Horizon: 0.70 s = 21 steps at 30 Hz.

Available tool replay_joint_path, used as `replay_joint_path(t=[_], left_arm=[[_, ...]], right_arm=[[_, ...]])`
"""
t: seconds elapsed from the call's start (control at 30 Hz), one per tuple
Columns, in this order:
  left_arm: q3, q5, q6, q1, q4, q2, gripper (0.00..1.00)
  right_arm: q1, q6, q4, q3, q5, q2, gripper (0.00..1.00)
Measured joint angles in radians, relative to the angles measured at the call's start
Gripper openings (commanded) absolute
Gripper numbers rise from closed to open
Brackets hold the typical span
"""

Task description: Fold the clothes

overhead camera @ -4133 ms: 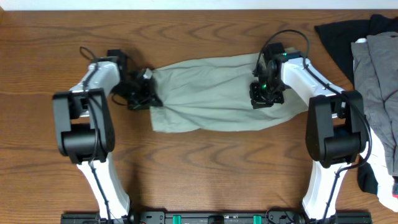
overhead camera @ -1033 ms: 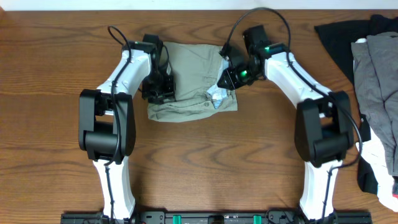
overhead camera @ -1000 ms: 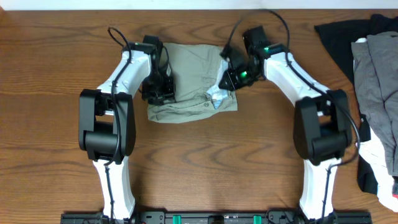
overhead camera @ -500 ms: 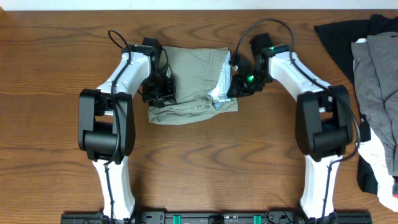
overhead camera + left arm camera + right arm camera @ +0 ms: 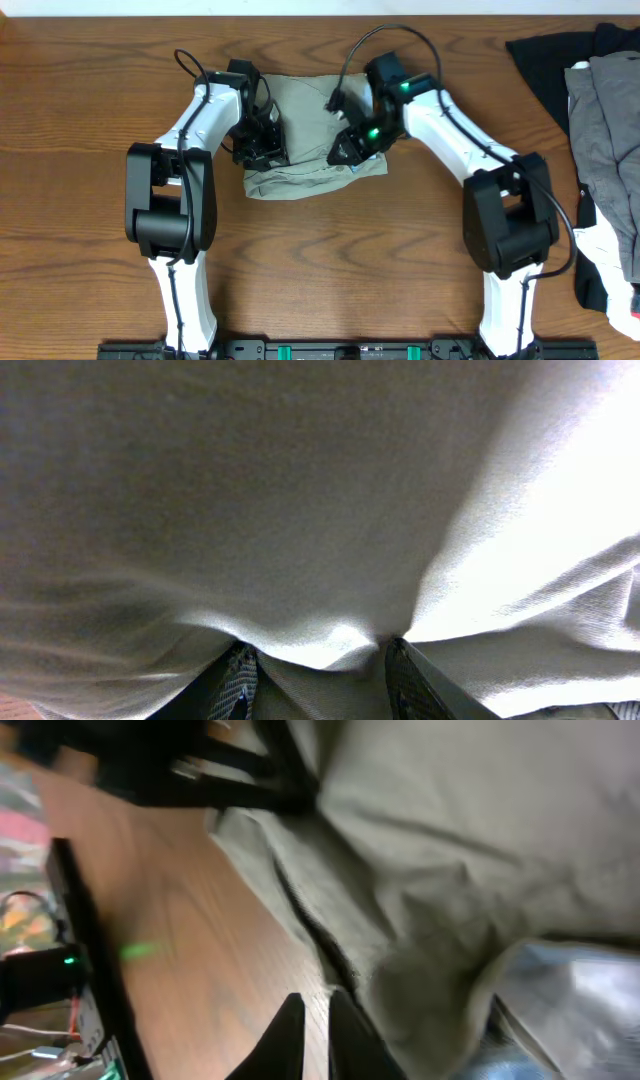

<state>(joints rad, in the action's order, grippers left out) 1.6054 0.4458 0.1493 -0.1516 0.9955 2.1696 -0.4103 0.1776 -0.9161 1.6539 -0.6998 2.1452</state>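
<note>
The khaki shorts [image 5: 315, 110] lie folded into a compact bundle at the back middle of the table. My left gripper [image 5: 268, 150] is at the bundle's left edge. In the left wrist view the cloth [image 5: 300, 510] fills the frame, and a fold of it is bunched between the fingers of the left gripper [image 5: 320, 675]. My right gripper [image 5: 345, 152] is over the bundle's front right part. In the right wrist view the right gripper [image 5: 315, 1040] has its fingers nearly together with nothing between them, at the edge of the shorts [image 5: 480, 840]. The pale lining [image 5: 570, 1000] shows beside it.
A darker grey garment [image 5: 610, 130] and a black garment [image 5: 545, 55] are piled at the far right. The wooden table [image 5: 320, 260] stretches in front of the shorts. My left arm's black links show in the right wrist view [image 5: 230, 770].
My right gripper has moved left and forward from the bundle's right edge onto its front right part. The bundle has tightened slightly. My left gripper has stayed at the left edge.
</note>
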Motion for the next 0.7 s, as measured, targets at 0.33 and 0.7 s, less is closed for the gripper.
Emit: replay_joint_path(t=[0.33,0.7], left_arm=[[0.0,0.014,0.0,0.035,0.021,-0.05,0.57],[0.013,0.019,0.004,0.172,-0.068,-0.168,0.92]], right_arm=[[0.024,-0.243,-0.087,0.0,0.315,0.025,0.14],[0.037,-0.153,-0.088,0.0,0.289,0.015,0.2]])
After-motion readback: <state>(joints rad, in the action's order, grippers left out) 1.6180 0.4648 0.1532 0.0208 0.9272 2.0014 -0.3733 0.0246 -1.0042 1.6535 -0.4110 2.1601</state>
